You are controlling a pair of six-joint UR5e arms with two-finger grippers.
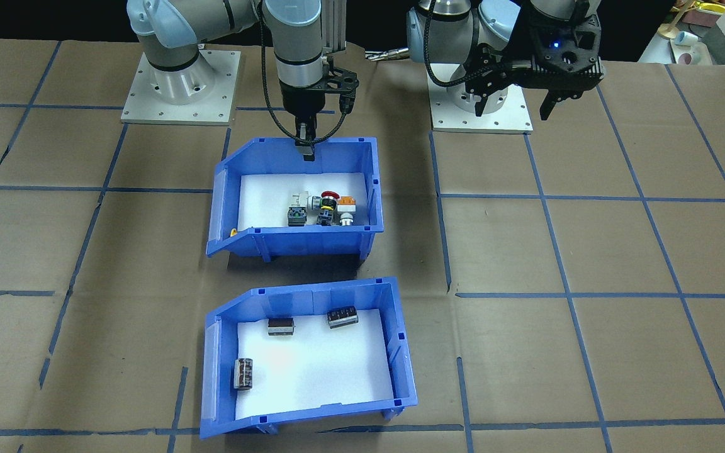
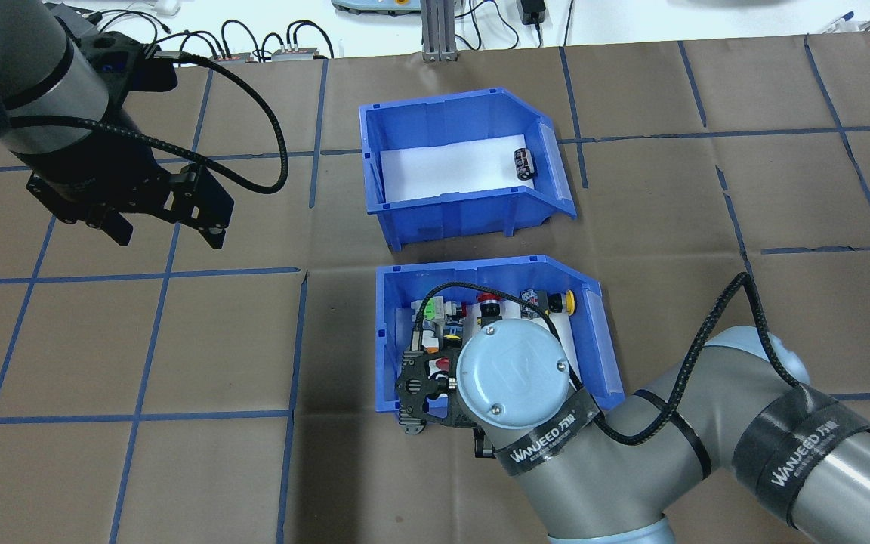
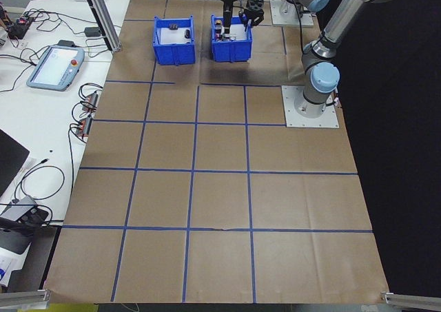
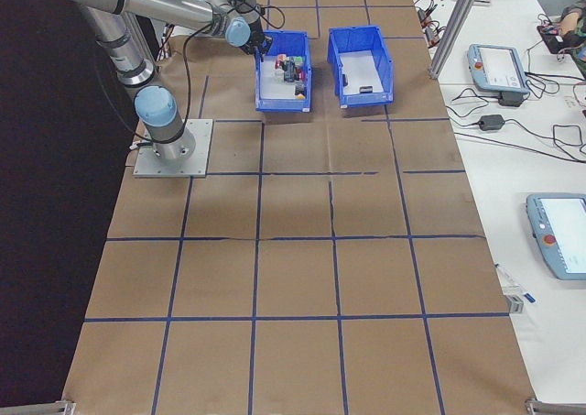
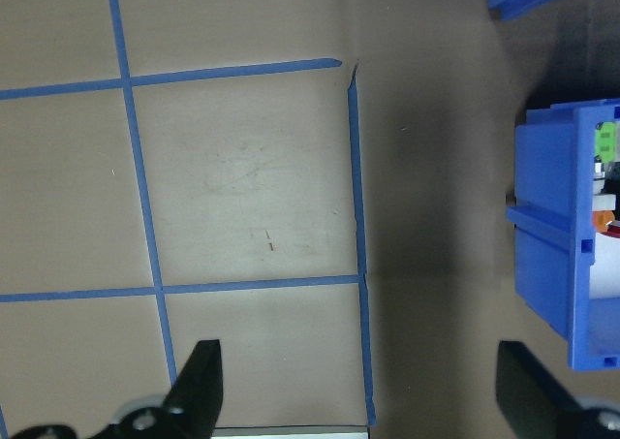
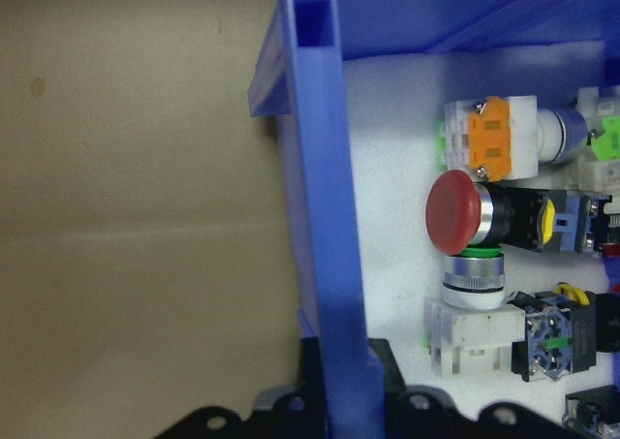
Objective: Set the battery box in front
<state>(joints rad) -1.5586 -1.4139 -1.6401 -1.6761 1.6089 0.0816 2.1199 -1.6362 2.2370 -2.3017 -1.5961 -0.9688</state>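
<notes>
Right hand clamped on switch bin back wall; left hand released, idle. Battery box untouched. Next, probably: let go of switch bin.

Readable text: one brand name on the arm wraps.
"WANJEED" stands in white on two black bands around the grey right arm, near the blue switch-filled plastic bin; the left arm's band is only partly legible.
</notes>
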